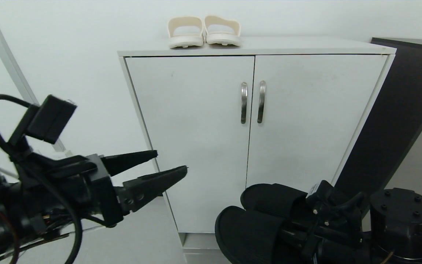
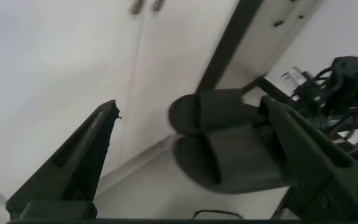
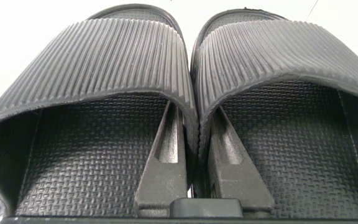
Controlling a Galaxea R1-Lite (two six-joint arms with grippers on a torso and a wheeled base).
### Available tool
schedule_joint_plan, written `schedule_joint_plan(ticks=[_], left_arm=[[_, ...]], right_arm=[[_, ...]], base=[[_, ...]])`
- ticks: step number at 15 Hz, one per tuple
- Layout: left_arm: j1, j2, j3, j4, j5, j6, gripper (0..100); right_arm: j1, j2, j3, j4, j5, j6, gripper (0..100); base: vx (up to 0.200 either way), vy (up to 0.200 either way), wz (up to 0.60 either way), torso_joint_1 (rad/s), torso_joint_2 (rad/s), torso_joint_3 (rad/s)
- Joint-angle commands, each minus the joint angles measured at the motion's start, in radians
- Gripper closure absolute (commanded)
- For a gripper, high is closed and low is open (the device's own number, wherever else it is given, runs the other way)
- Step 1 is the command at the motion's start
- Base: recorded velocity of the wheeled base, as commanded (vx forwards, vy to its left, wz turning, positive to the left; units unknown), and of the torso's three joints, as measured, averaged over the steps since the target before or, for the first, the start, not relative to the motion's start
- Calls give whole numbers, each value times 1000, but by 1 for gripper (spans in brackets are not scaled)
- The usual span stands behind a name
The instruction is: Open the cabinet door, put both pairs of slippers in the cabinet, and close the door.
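- Cabinet [image 1: 317, 46]: we see both doors shut, the two handles [image 1: 244, 102] side by side at the centre seam. Door opening is not yet done, so nothing can go inside.
- Cream slippers [image 1: 203, 31]: they sit as a pair on the cabinet top, above its left door [image 1: 192, 139], toes facing out. We judge they wait there for a later pick.
- Black slippers [image 1: 262, 216]: the right hand [image 3: 194, 134] holds them low in front of the cabinet's right door [image 1: 313, 121], off the floor.
- Right hand grip: one finger sits inside each slipper and the two inner side walls are pinched between them. We think this carries both slippers in one grasp.
- Left hand [image 1: 172, 160]: it is empty, fingers spread wide apart, and hangs in front of the cabinet's lower left corner, well below the handles.
- We judge the left hand is kept free for the door, since the right one is loaded.
- Likely next need: bring the free hand up to a handle. The black pair hangs close to the right door, so a swinging door could hit it.
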Motion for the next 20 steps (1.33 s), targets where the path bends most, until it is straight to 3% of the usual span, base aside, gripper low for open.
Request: schedule_joint_plan(ticks=[1, 3, 6, 9, 13, 18, 20], left_arm=[[-83, 90, -97, -16, 3, -42, 0], [-130, 126, -180, -12, -3, -62, 0], [-178, 228, -295, -8, -8, -62, 0], [-178, 333, -453, 48, -97, -64, 0], [-190, 426, -602, 104, -161, -72, 0], [-190, 558, -717, 99, -154, -95, 0], [-187, 600, -758, 97, -121, -93, 0]], right_arm=[[0, 4, 0, 0, 1, 1, 100], [0, 4, 0, 0, 1, 1, 100], [-1, 6, -2, 0, 3, 4, 100], [-1, 7, 0, 0, 6, 3, 100], [-1, 4, -10, -2, 4, 1, 100], [-1, -2, -10, -2, 3, 3, 100], [-1, -3, -10, -2, 0, 1, 100]], base=[[0, 0, 0, 0, 0, 0], [0, 0, 0, 0, 0, 0], [0, 0, 0, 0, 0, 0], [0, 0, 0, 0, 0, 0], [0, 0, 0, 0, 0, 0], [0, 0, 0, 0, 0, 0], [0, 0, 0, 0, 0, 0]])
